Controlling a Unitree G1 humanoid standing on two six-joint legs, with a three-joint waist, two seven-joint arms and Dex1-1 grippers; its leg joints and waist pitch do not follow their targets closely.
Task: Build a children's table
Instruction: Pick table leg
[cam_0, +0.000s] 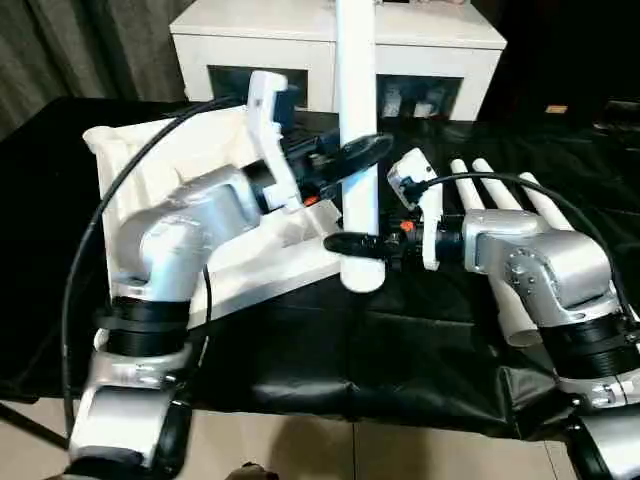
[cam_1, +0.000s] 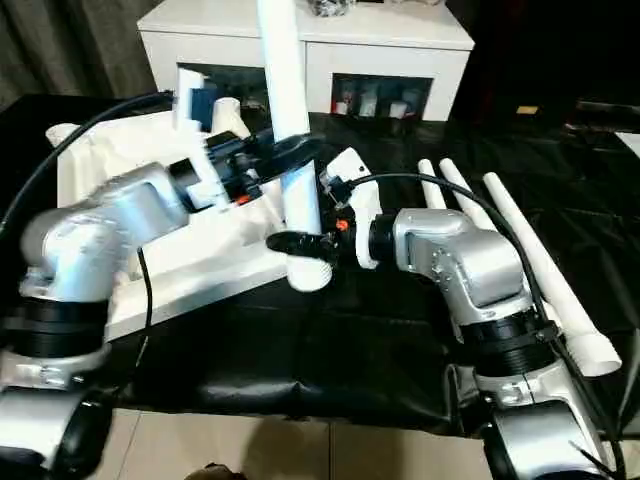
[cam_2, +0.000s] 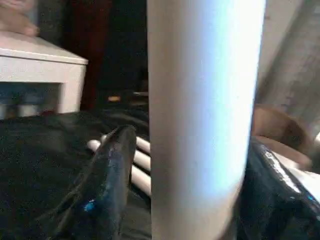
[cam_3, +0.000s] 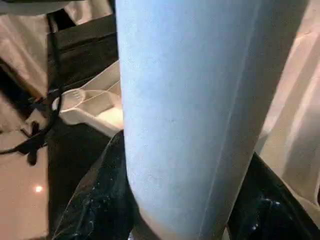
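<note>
One white leg (cam_0: 357, 90) stands upright, its wide lower end at the near right edge of the white tabletop (cam_0: 170, 150), which lies on the black table. My left gripper (cam_0: 358, 150) reaches around the leg's middle. In the left wrist view its fingers (cam_2: 112, 175) straddle the leg with a thin gap on one side, so it is open. My right gripper (cam_0: 352, 245) is shut on the leg near its lower end, and both fingers (cam_3: 95, 200) press against the tube. Whether the leg's end touches the tabletop I cannot tell.
Three more white legs (cam_0: 500, 190) lie side by side on the black table cover (cam_0: 400, 340) at the right, partly under my right forearm. A white cabinet (cam_0: 300, 40) with dark glass doors stands behind the table. The table's front edge runs close to my body.
</note>
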